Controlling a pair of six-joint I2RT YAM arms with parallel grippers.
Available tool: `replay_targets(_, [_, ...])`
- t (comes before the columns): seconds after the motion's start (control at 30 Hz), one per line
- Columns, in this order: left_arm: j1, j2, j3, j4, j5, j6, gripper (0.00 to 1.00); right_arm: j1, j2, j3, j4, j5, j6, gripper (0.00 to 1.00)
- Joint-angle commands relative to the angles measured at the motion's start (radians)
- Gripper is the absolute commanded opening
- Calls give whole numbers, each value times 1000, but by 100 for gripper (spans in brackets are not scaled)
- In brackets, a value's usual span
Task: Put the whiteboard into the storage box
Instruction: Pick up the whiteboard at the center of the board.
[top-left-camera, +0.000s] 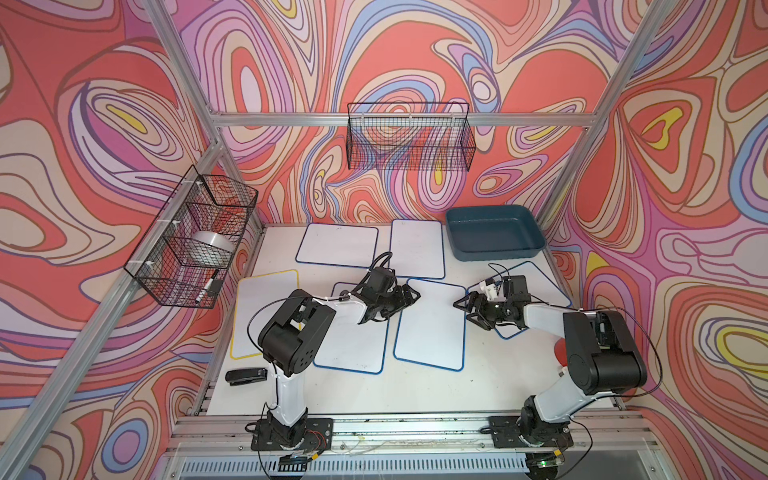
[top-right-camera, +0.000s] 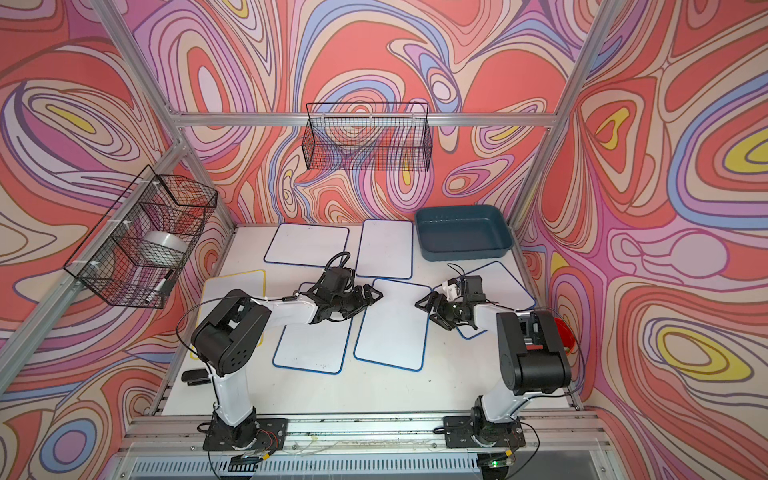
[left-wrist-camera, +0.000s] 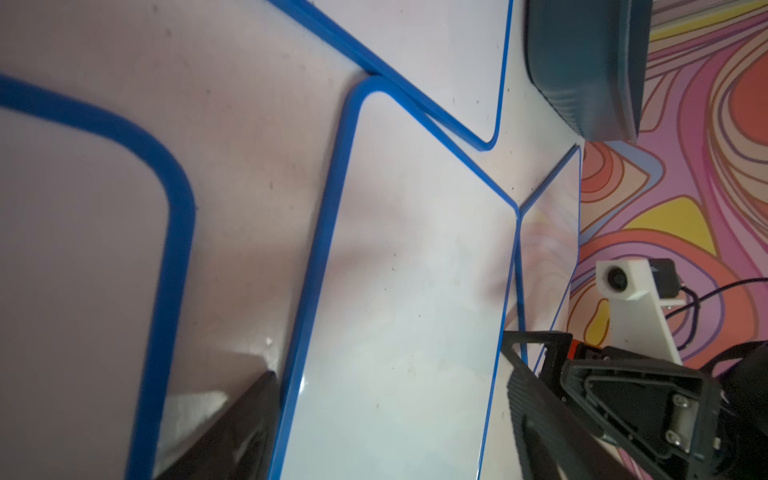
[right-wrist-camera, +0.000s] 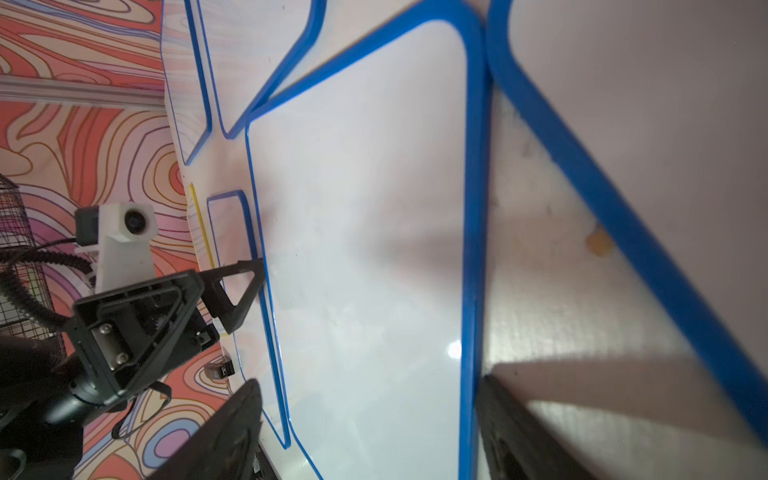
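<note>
Unlike the right wrist view, the left catches the storage box (left-wrist-camera: 582, 62) (outer wall only). The whiteboard (top-left-camera: 430, 328) lies flat between the left gripper (top-left-camera: 412, 297) and the right gripper (top-left-camera: 462, 309), both gaping and empty.

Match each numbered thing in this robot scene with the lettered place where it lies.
1. storage box
2. yellow-edged whiteboard
3. black stapler
4. marker pen

A. inside the wire basket on the side wall
B. far right corner of the table
C. near left corner of the table
D. left side of the table, midway back

Pairs: 1-B, 2-D, 3-C, 4-A
</note>
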Motion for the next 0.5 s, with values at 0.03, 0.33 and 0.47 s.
replay_targets(0.03, [-99, 27, 26, 204, 349, -102, 81, 113, -20, 5, -1, -315, 37, 82])
replay_targets(0.33, [-99, 11, 39, 128, 328, -54, 81, 112, -51, 14, -85, -285, -4, 82])
replay_targets(0.47, [-99, -9, 23, 99, 315, -41, 81, 113, -44, 57, -231, -149, -78, 83])
